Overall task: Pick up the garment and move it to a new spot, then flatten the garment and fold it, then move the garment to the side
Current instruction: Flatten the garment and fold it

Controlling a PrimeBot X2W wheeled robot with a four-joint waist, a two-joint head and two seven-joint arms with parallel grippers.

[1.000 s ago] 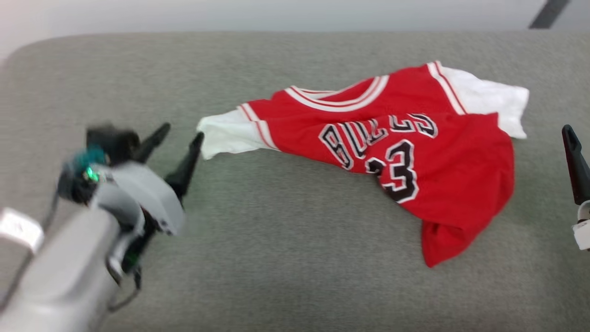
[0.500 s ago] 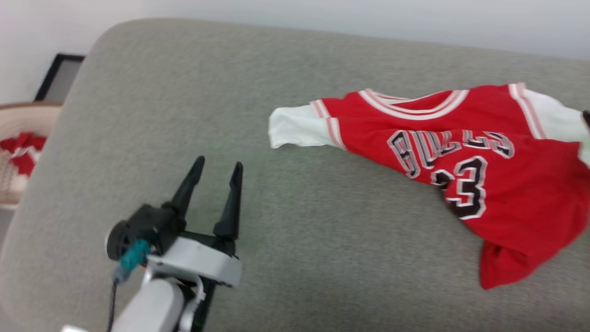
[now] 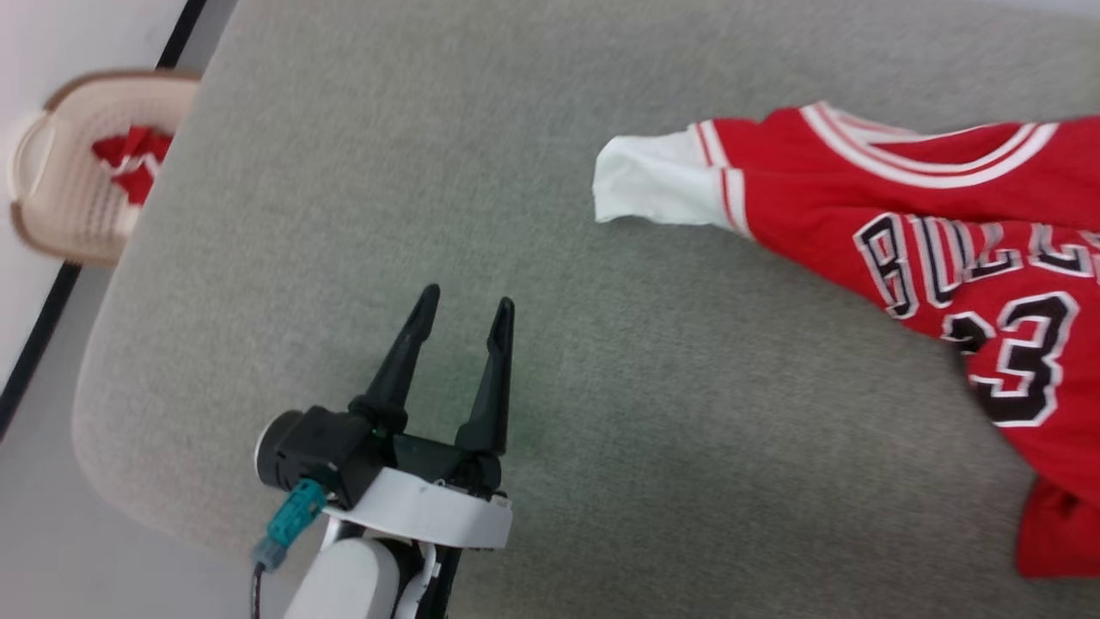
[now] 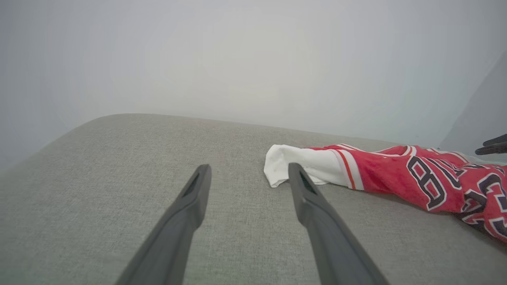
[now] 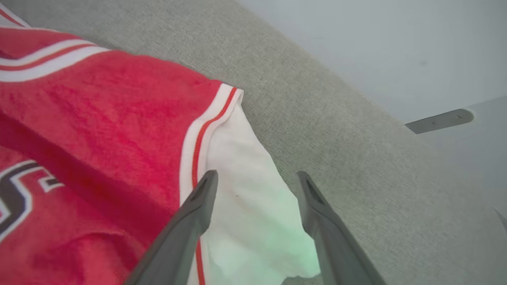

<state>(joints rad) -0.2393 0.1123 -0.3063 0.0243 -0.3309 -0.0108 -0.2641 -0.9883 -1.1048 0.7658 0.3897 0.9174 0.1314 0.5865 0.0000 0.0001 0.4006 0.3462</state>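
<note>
Since the red jersey (image 3: pixel 859 215) is judged soft, light and limp, its white sleeve (image 3: pixel 653 185) is favoured for holding; left gripper (image 3: pixel 467 299) and right gripper (image 5: pixel 257 174) fingers are spread wide, empty.

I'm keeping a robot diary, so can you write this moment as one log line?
garment: unfolded, rumpled on grey cushion | left gripper: open, apart from garment | right gripper: open, over garment, nothing held

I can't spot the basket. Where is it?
In the head view the basket sits at the upper left, off the left edge of the grey cushion, far from the garment.
</note>
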